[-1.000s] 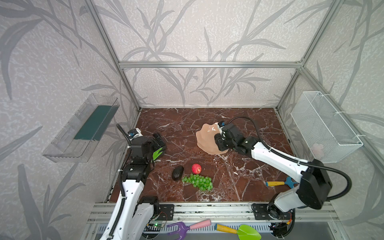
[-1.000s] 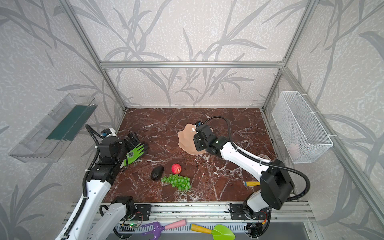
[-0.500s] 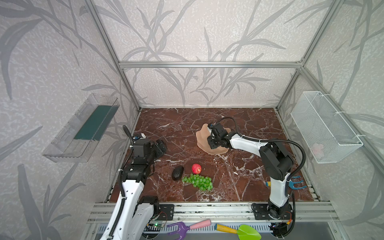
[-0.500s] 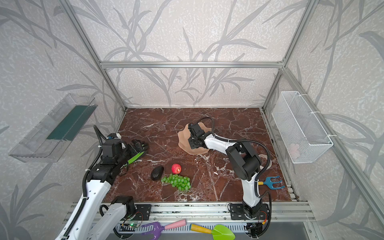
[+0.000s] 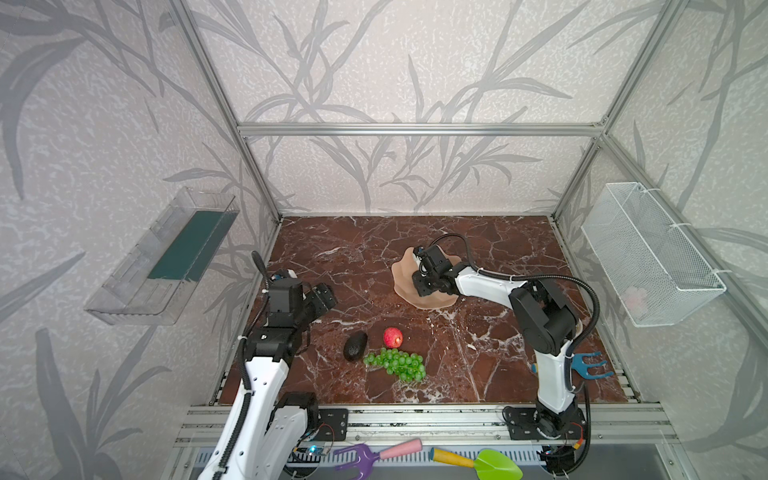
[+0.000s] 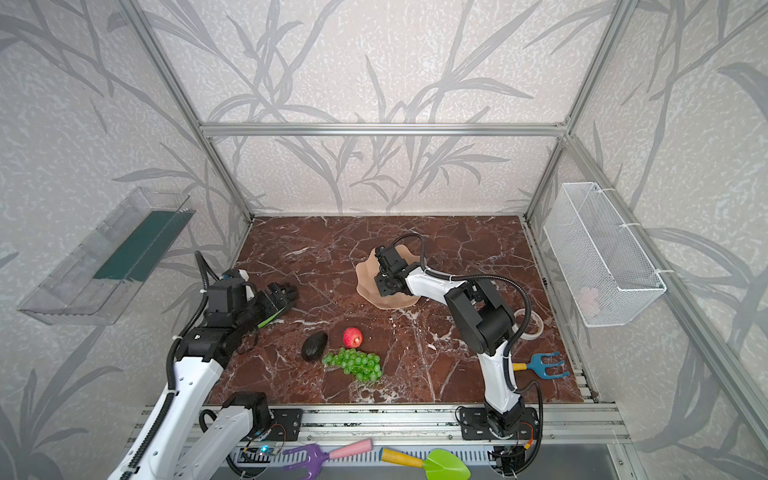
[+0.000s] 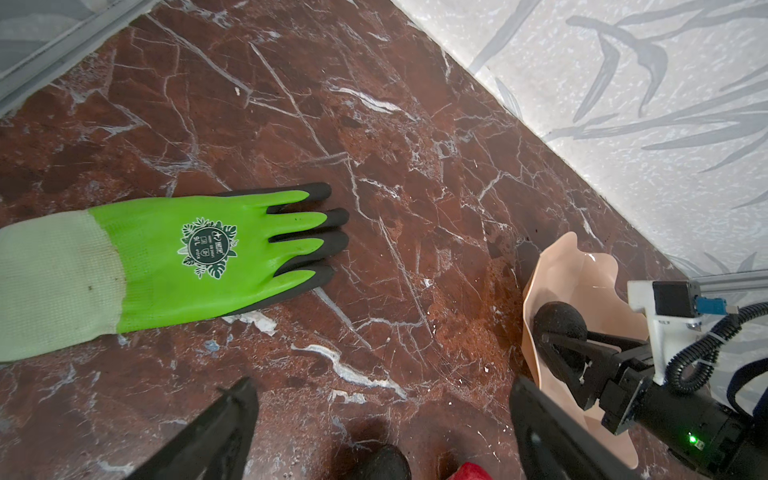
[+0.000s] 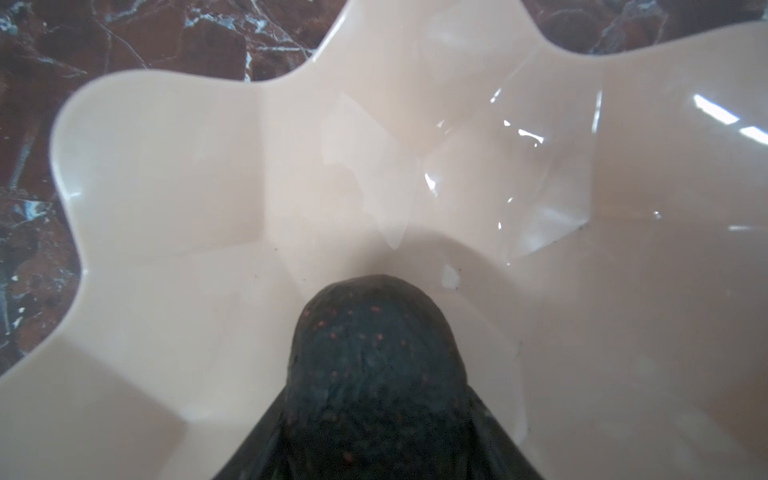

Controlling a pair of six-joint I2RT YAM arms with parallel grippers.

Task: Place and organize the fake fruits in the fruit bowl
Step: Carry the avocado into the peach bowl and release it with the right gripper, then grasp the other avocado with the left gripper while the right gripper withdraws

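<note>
Four fake fruits and one fruit bowl (image 5: 402, 279): two avocados, one apple, one bunch of grapes.

The avocado in the bowl (image 8: 374, 332) sits between the fingers of the right gripper (image 7: 559, 332), which are clamped on its flanks. Its long axis is in line with them and its rounded end is toward the bowl's middle. The bowl stands mid-table, toward the back wall. Nearer the front lies the avocado on the table (image 5: 355, 345), long axis roughly front to back, narrower end rearward. The apple (image 5: 392, 336) is near it, and the grapes (image 5: 395, 364) stretch crosswise just beside both. The left gripper (image 7: 380, 386) hangs wide open and empty near one green glove (image 7: 187, 253). Three toy garden tools (image 5: 494, 463) lie at the front.
</note>
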